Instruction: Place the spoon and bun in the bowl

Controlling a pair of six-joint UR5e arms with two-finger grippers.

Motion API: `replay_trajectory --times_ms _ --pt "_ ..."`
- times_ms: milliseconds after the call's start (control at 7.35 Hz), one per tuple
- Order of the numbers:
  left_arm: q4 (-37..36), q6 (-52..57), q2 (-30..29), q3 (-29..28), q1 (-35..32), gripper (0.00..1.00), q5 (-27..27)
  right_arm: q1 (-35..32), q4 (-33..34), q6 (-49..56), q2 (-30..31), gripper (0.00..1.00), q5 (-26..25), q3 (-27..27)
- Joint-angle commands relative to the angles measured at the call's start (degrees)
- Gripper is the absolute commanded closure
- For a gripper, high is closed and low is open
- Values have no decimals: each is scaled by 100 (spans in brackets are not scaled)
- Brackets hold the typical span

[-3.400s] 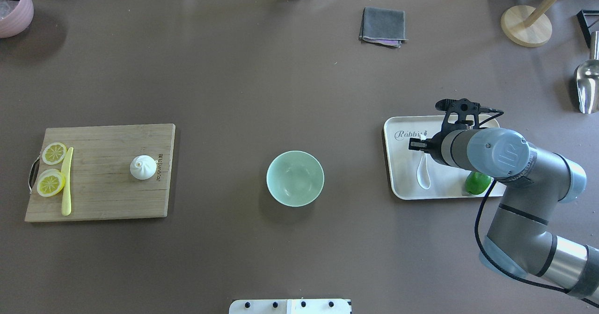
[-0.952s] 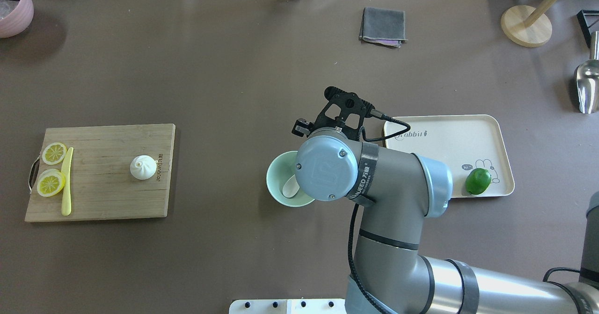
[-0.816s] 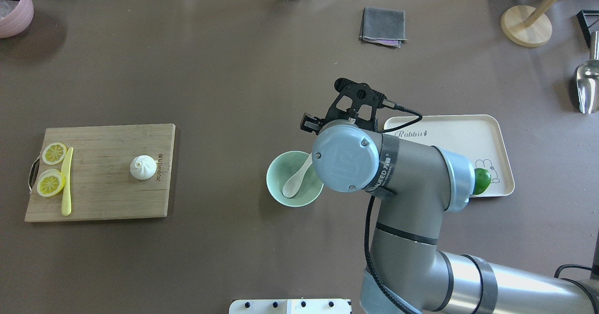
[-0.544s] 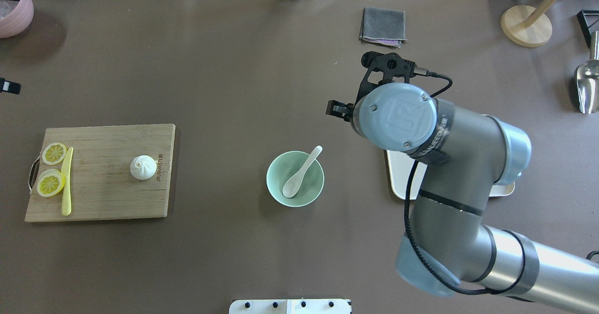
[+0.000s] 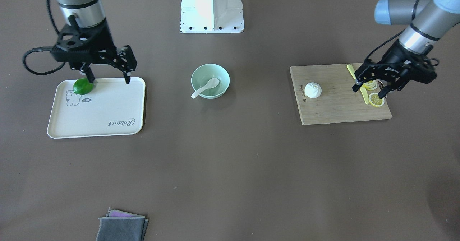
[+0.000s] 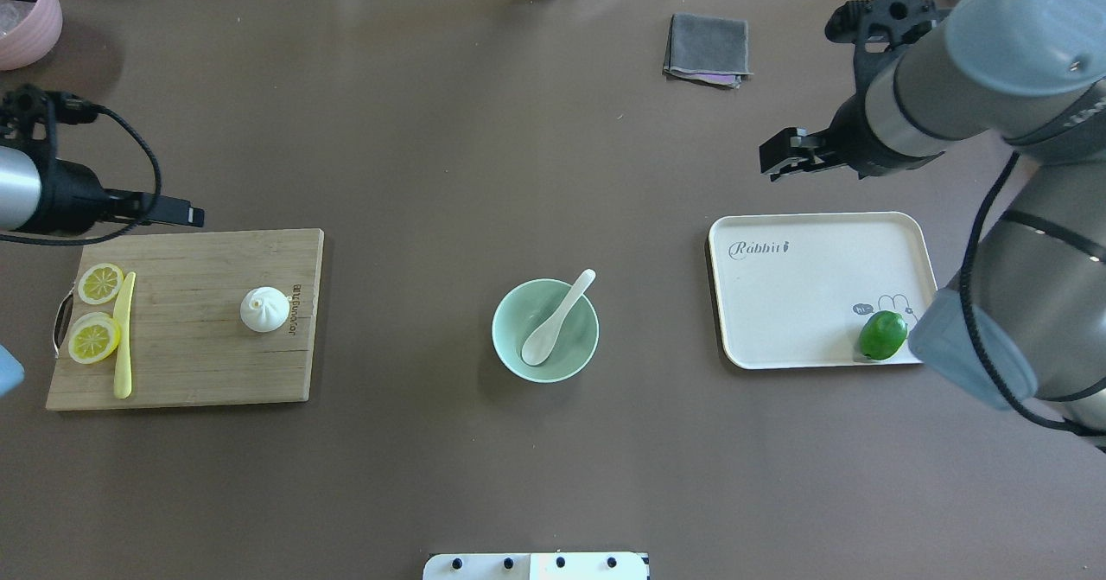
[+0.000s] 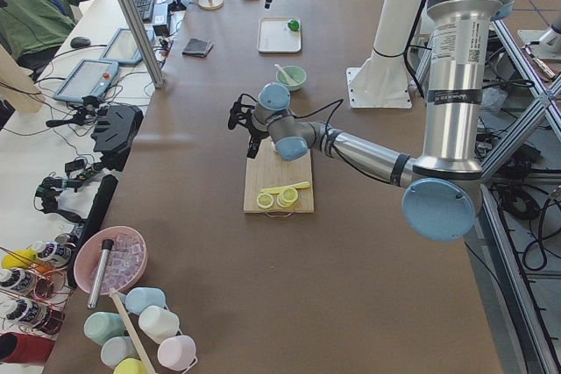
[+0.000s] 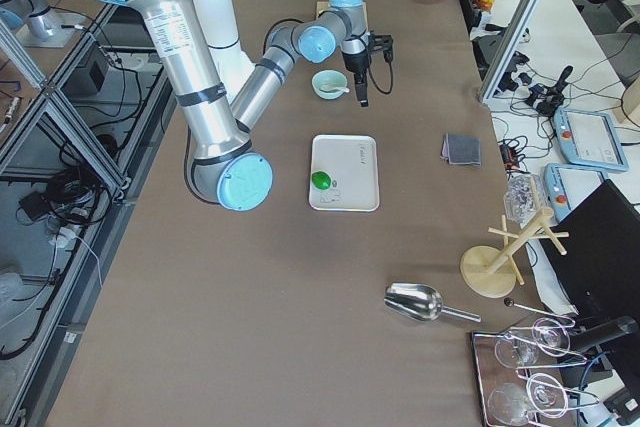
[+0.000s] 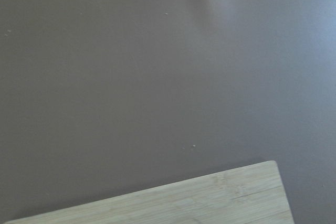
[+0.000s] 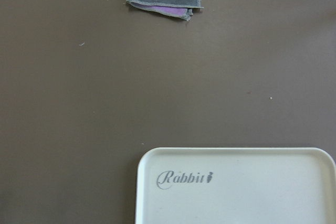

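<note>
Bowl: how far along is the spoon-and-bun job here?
Done: the spoon lies in the bowl, handle over the rim. In hand: nothing; the left gripper hangs open by the cutting board, the right gripper open, empty. Left: the bun, on that board.

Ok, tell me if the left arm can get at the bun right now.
Probably yes. The bun sits on the board with nothing on or against it, and the left fingers hang open close by that board.
</note>
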State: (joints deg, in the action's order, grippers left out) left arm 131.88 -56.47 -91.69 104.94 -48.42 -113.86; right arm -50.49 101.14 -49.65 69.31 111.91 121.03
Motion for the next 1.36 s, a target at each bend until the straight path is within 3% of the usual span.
replay_trajectory --times_ms 0,544,680,816,1088,1224 --pt "-100 -374 -121 0 1122 1 1136 -925 2 1437 494 0 1023 9" --pt "-180 -295 11 -35 1730 3 1761 -1024 -6 1502 627 0 1088 44" --pt "-188 -286 19 -35 1827 14 1788 -1024 -6 1502 627 0 1079 44" --pt "-189 -277 11 -35 1880 29 1797 -1033 -6 1502 627 0 1079 44" --pt "-180 -277 19 -18 1880 86 1788 -1051 2 1485 627 0 1079 44" --pt "-180 -242 11 8 1854 100 1788 -1051 2 1476 627 0 1079 44"
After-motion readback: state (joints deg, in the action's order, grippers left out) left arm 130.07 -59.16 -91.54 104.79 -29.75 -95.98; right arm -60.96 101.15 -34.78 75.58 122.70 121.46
